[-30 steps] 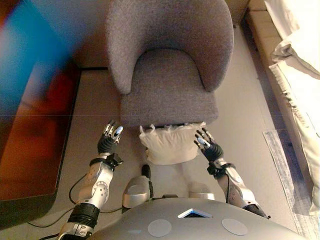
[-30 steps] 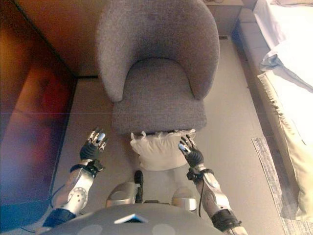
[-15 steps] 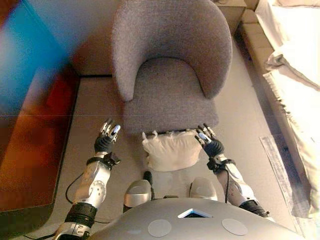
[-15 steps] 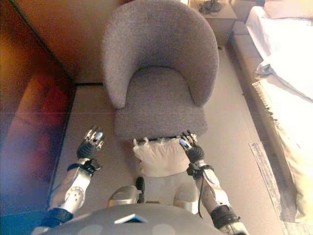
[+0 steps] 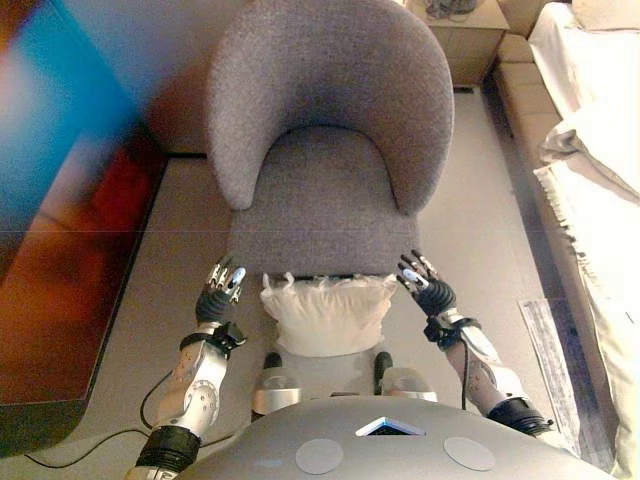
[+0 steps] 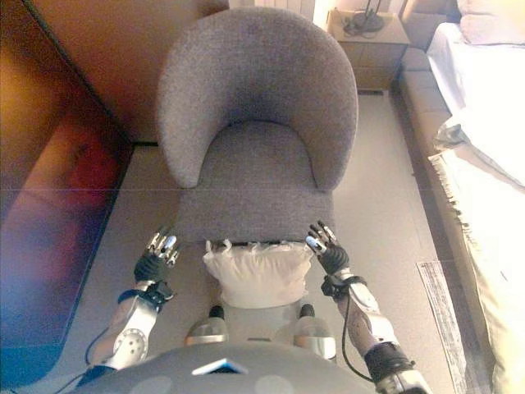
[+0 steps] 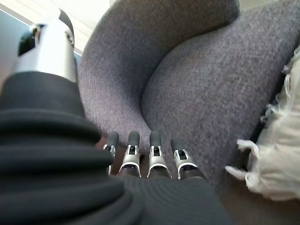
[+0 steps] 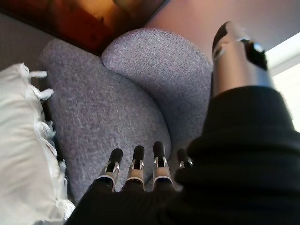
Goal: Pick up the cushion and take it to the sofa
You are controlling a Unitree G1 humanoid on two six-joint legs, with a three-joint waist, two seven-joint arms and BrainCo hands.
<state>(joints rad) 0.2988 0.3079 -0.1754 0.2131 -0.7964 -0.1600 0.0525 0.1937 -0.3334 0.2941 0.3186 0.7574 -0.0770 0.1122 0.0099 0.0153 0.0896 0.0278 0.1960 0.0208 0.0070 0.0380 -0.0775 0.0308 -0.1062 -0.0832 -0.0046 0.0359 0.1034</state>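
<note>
1. Left eye view: white fringed cushion [image 5: 327, 312] on floor [image 5: 480, 250] at 6 o'clock, top edge tucked against front base of grey armchair [image 5: 325, 140]. Left hand [image 5: 221, 292] at 9 o'clock of cushion, just beside it, not touching; fingers [image 5: 228, 276] straight and slightly spread, holding nothing. Right hand [image 5: 428, 288] at 3 o'clock of cushion, near, apart from it; fingers straight and spread, holding nothing. Dark wood panel [image 5: 60, 270] at 9 o'clock of frame. Bed with white bedding [image 5: 600, 150] at 3 o'clock. Small wooden nightstand [image 5: 462, 28] at 1 o'clock behind armchair.

2. Right eye view: same layout. Cushion [image 6: 257, 274] centred at 6 o'clock under armchair [image 6: 256, 115] seat front. Left hand [image 6: 154, 261] at its 9 o'clock, right hand [image 6: 327, 249] at its 3 o'clock, both clear of the fabric, fingers extended. Nightstand [image 6: 369, 41] at 1 o'clock with a dark object on top, too small to tell. Bed [image 6: 488, 156] at 3 o'clock.

3. Left wrist view: left hand [image 7: 140, 157] with fingers [image 7: 154, 152] straight in a row, side by side, empty, pointing at armchair [image 7: 187, 79] side. Cushion [image 7: 276, 159] fringe corner visible beside, no contact.

4. Right wrist view: right hand [image 8: 140, 171] with fingers [image 8: 136, 166] straight, lined up, empty, aimed at armchair [image 8: 140, 84]. Cushion [image 8: 21, 150] beside, separate from fingers.
</note>
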